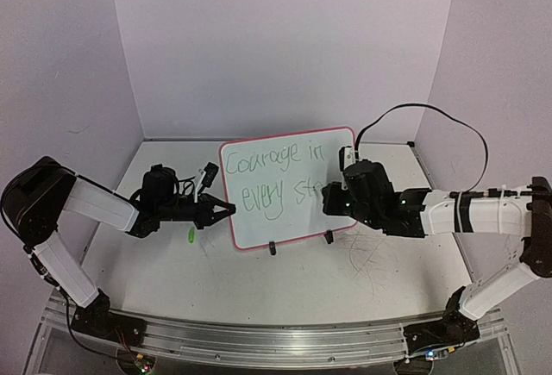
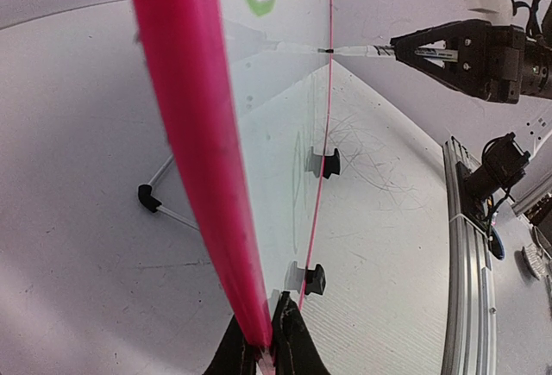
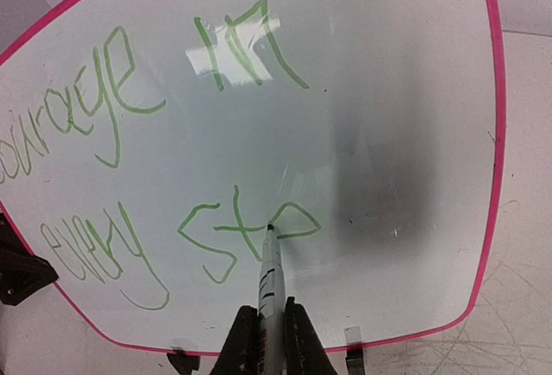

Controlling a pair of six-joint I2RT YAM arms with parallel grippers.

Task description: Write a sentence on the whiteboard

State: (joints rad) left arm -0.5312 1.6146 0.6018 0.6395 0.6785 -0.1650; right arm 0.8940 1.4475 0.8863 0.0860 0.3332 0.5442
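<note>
Whiteboard (image 1: 286, 228) writing starts at the right claw (image 3: 269, 315), which is clamped narrow on one marker (image 3: 270, 276). The marker tip touches the board face at the end of the lower line. The sentence (image 3: 233, 229) reads "Courage in" above and "every ste" below. The last letter is only partly formed, so "p" and the full stop appear to remain. The left claw (image 2: 261, 342) is pinched shut on the pink rim at the board's left edge. The board stands upright on its feet (image 2: 328, 162) near the middle of the table (image 1: 345, 284), between the two claws.

Hazards from here:
- Excess tip pressure may push the board back or twist it on its feet if the rim slips in the left claw.
- The marker may slide in the right claw and leave faint or broken strokes.
- A low wrist may smear the fresh green ink.

Count: two claws, one board, one marker, two black feet, two lines of writing, one small green item (image 1: 191, 234) on the table, possibly a cap.
</note>
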